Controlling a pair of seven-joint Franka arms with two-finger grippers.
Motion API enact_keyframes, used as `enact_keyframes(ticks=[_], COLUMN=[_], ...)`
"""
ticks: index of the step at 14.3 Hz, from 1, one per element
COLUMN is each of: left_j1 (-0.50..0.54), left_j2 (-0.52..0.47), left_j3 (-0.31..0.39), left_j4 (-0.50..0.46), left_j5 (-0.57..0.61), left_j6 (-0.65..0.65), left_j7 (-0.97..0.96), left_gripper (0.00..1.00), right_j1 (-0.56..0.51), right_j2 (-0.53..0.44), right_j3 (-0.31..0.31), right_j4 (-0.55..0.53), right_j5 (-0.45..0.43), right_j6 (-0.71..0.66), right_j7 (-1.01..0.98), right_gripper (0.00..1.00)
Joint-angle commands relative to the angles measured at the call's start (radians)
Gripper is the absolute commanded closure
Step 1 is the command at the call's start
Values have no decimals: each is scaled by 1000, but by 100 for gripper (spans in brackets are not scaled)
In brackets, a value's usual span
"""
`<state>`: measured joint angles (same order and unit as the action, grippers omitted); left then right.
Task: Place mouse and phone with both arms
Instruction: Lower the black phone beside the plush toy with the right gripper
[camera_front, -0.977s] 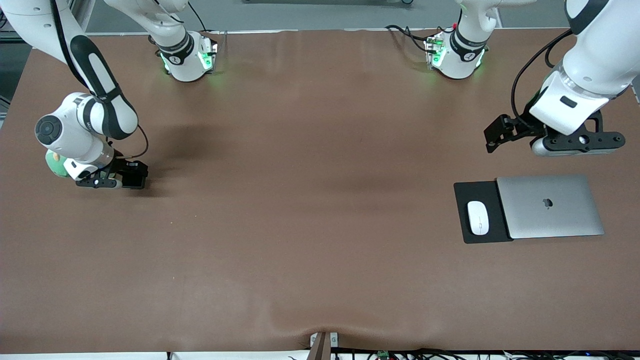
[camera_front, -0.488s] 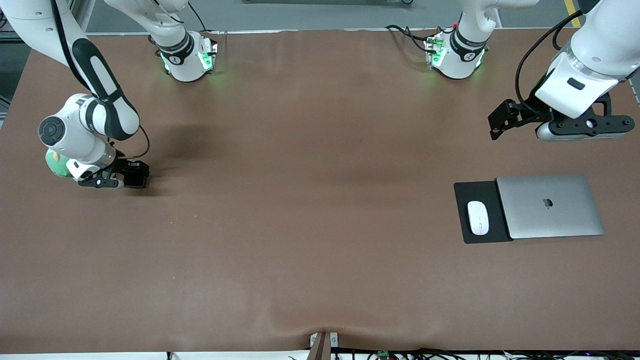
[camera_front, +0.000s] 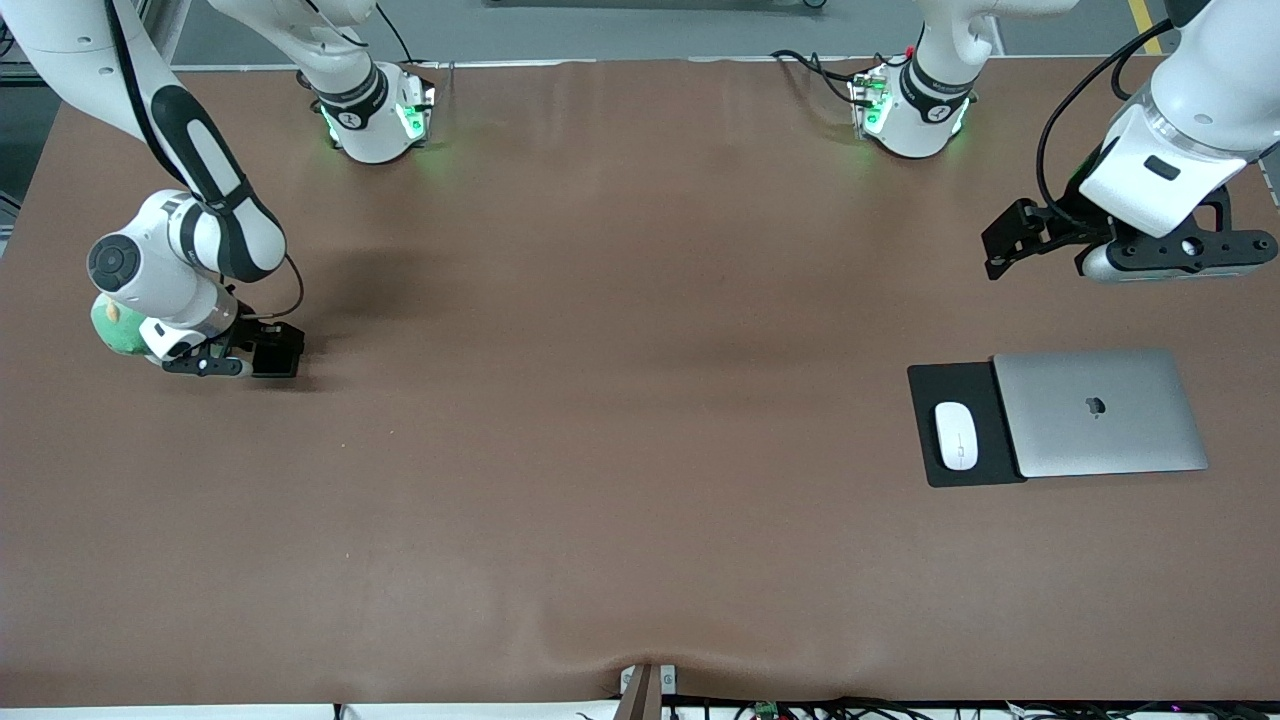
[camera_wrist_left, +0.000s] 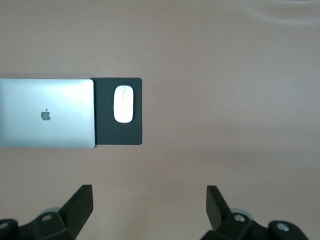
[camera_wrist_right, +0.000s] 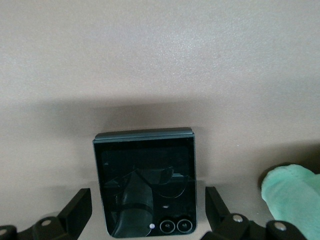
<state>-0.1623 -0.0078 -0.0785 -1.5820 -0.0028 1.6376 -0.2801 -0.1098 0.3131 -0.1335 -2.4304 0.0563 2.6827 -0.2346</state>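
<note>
My right gripper (camera_wrist_right: 147, 196) has just let go: a moment ago its jaws were shut on the phone (camera_wrist_right: 145, 180), and now they stand apart, with a gap showing on each side of it. The phone lies flat on the table (camera_front: 640, 400), at about nine o'clock on the tabletop as the front camera sees it, so I judge its placing done bar the lift-away. A soft green thing (camera_wrist_right: 292, 192) sits just beside that hand and does not touch the phone. My left gripper (camera_wrist_left: 149, 195), jaws wide apart and holding nothing, has drawn back over bare table toward its base, so it now waits near two o'clock. The mouse (camera_front: 956, 435) rests by itself at about three o'clock, which I take as finished too. There is no real container here. The nearest thing to one is the black mat (camera_front: 950, 380), which carries the mouse, and a closed silver laptop (camera_front: 1100, 412) overlaps the mat's three o'clock edge.
</note>
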Motion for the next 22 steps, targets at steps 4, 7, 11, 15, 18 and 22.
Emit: enact_keyframes(ticks=[4,7,11,15,18,22], left_j1=[1,1,1,1,1,1], left_j2=[-8,-6,-4,-1,0,2], left_j3=[5,5,6,5,5,5], left_j4=[-6,-7,-7,-7,-6,-4], left_j5=[-19,-19,-19,-19,-17,-16], left_j6=[-8,-8,-8,-8,-8,-8], left_j7=[18,15,15,18,18,18], left_gripper=[0,0,0,0,0,0], right_j1=[-13,-13,28,100,146,235], right_j2=[-158,-175,-192,-236,-264,-311], right_j3=[18,18,18,20,22,23], right_j4=[95,274,393,393,393,398], right_j5=[13,8,-4,-32,-33,-97], right_j6=[-277,-505,-613,-619,-623,-626], right_j7=[-11,-17,-5,84,132,221], right_gripper=[0,0,0,0,0,0])
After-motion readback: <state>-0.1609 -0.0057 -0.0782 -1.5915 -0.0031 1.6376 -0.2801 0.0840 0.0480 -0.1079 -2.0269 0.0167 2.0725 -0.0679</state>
